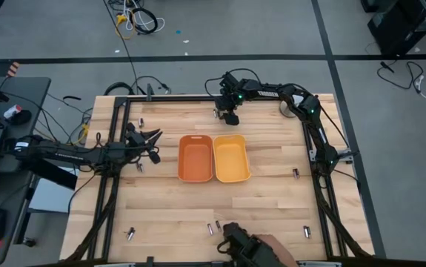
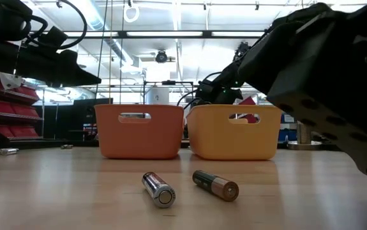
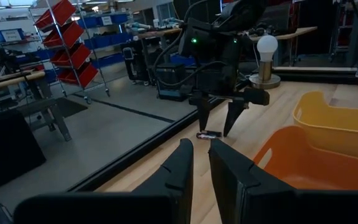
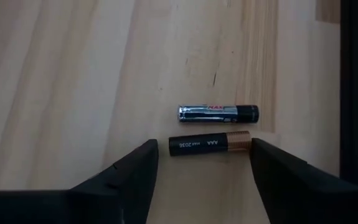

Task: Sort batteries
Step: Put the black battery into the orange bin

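Note:
Small batteries lie scattered on the wooden table [image 1: 161,200]. Two lie side by side at the far edge: a dark one with a copper end [image 4: 208,144] and a silvery one [image 4: 219,113]. My right gripper [image 4: 203,155] hangs open above them, pointing down, with one finger off each end of the dark battery and touching nothing. It also shows in the high view [image 1: 230,116] and the left wrist view [image 3: 216,127]. My left gripper [image 1: 155,142] waits left of the orange tray [image 1: 195,157], slightly open and empty [image 3: 198,146]. A yellow tray [image 1: 232,158] adjoins the orange one.
Loose batteries lie near the left side [image 1: 141,120] [image 1: 140,167], the right side [image 1: 295,173] and the near edge [image 1: 130,234] [image 1: 307,232]. Two lie near the low camera [image 2: 157,190] [image 2: 215,185]. A black mechanical device is at the near edge. A metal cup with a white ball [image 3: 266,59] stands far right.

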You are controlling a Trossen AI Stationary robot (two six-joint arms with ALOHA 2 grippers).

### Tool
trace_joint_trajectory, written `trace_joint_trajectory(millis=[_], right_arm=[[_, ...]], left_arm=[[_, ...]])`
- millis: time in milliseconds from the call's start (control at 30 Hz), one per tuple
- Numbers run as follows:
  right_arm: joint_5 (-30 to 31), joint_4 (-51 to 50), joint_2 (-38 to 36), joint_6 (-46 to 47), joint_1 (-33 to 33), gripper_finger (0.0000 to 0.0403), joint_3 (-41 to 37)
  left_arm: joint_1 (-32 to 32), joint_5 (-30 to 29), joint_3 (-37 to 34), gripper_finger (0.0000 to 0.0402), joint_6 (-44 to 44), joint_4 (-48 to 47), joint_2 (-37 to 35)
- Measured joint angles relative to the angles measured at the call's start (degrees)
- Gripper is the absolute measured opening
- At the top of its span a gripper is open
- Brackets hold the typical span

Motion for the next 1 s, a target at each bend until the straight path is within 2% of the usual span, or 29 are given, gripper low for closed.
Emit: trace_joint_trajectory(millis=[667,833,1000], right_arm=[[0.13,-1.33,-0.14,0.45,-0.59,0.0129,0.33],[-0.19,-0.81,-1.43,2.12,-0.70,0.0119,0.40],[0.71,1.52,-1.90,4.58,-0.10,0.0133,0.52]], left_arm=[[0.00,0.00,0.01,0.0051,-0.28,-0.08,-0.01],[0.00,0.00,0.00,0.0051,-0.28,-0.10,0.00],[0.00,-0.02,0.00,0.0051,-0.20,-0.04,-0.02]])
